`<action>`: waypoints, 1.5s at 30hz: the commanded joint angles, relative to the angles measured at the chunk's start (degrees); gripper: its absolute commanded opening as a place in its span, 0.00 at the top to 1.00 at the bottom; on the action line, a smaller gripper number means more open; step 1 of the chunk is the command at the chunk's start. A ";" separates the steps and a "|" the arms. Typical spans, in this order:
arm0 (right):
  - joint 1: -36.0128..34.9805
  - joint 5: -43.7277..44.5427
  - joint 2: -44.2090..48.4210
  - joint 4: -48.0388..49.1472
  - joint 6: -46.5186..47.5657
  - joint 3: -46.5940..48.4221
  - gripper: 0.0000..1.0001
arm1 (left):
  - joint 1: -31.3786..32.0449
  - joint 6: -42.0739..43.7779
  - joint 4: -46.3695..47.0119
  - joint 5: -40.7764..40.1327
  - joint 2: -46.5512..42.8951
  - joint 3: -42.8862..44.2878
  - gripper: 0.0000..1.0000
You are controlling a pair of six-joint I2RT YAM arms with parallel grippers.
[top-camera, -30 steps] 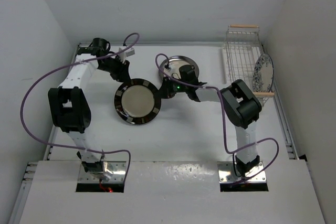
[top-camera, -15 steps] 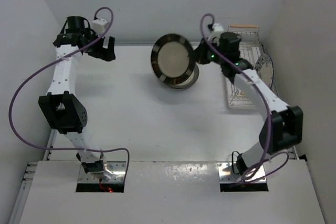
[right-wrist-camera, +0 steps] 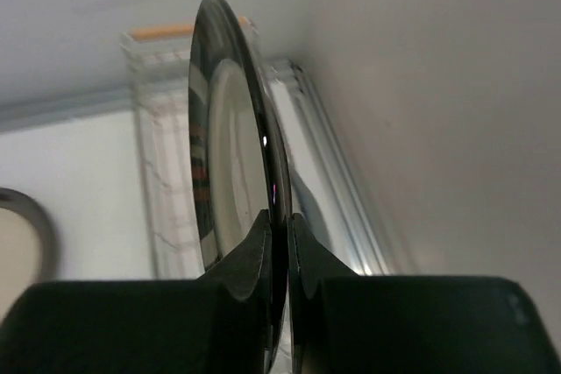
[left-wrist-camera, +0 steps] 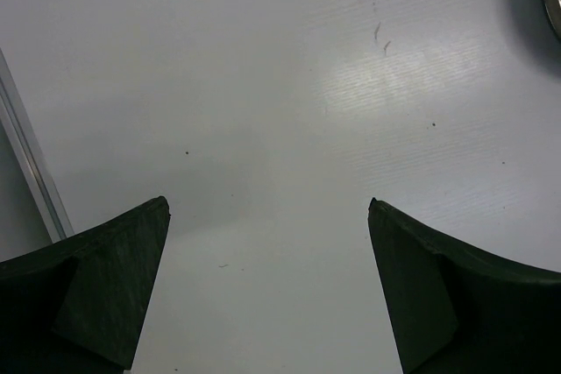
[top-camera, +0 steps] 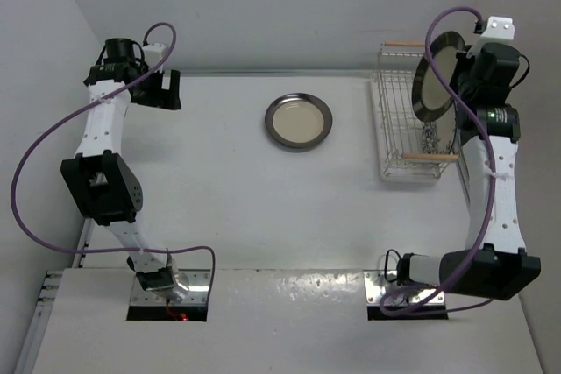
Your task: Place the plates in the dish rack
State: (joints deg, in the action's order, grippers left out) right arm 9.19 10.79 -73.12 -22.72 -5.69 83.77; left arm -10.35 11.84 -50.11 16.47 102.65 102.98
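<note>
Held: dark-rimmed plate [right-wrist-camera: 232, 129], on edge above the dish rack [top-camera: 392, 111], right gripper [right-wrist-camera: 279, 225] clamped on its rim. Likely stiff, glossy, slippery, breakable; the rim is the hold. Loose: second plate [top-camera: 299, 121], flat on the bench [top-camera: 219, 181], left of the rack. Idle: left gripper [left-wrist-camera: 267, 208], jaws apart, farther left.

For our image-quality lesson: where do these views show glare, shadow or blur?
Top external: sheen on the near ledge. Left wrist: soft glare on the table. Right wrist: the held plate glints; the dish rack behind is blurred.
</note>
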 commanded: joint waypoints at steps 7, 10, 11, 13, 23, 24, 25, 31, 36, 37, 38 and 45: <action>2.41 2.66 -2.37 5.05 12.89 -2.99 1.00 | -0.20 -0.15 0.98 1.28 -2.19 -1.55 0.00; 2.50 3.80 -3.16 6.28 16.41 -4.31 1.00 | -0.20 -0.15 0.98 1.28 -2.19 -2.69 0.00; 2.50 3.89 -3.51 6.81 17.11 -4.75 1.00 | -0.20 -0.15 0.98 1.28 -2.19 -2.70 0.00; 1.89 4.24 -3.61 7.51 19.74 -5.28 1.00 | -0.20 -0.15 0.98 1.90 -2.19 -2.70 0.00; -2.33 5.82 -5.89 14.10 30.56 -9.58 1.00 | -0.20 -0.15 0.98 2.43 -2.19 -3.22 0.00; -2.51 7.39 -5.98 14.19 31.00 -10.37 1.00 | -0.20 -0.15 0.98 2.43 -2.19 -3.22 0.00; -3.90 8.28 -5.63 14.98 33.01 -11.68 1.00 | -0.20 -0.15 0.98 2.43 -2.19 -3.22 0.00; -5.76 15.84 -5.45 20.17 33.21 -15.82 1.00 | -0.20 0.38 0.98 2.43 -2.19 -3.75 0.00; -6.20 17.34 -4.75 21.93 31.02 -18.73 1.00 | -0.20 0.38 0.98 2.95 -2.19 -3.75 0.00; -6.12 17.25 -4.75 21.58 30.57 -18.90 1.00 | -0.20 0.38 0.98 2.95 -2.19 -3.75 0.00; -6.11 17.08 -4.92 20.62 29.17 -19.16 1.00 | -0.20 0.38 0.98 2.95 -2.19 -3.75 0.00; -3.66 17.86 -7.29 15.96 21.26 -18.91 0.97 | -0.20 0.38 0.98 2.95 -2.19 -3.75 0.00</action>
State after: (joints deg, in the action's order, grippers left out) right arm 3.42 24.40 -80.31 -8.93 20.40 63.44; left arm -10.35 11.81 -50.04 18.50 102.63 99.15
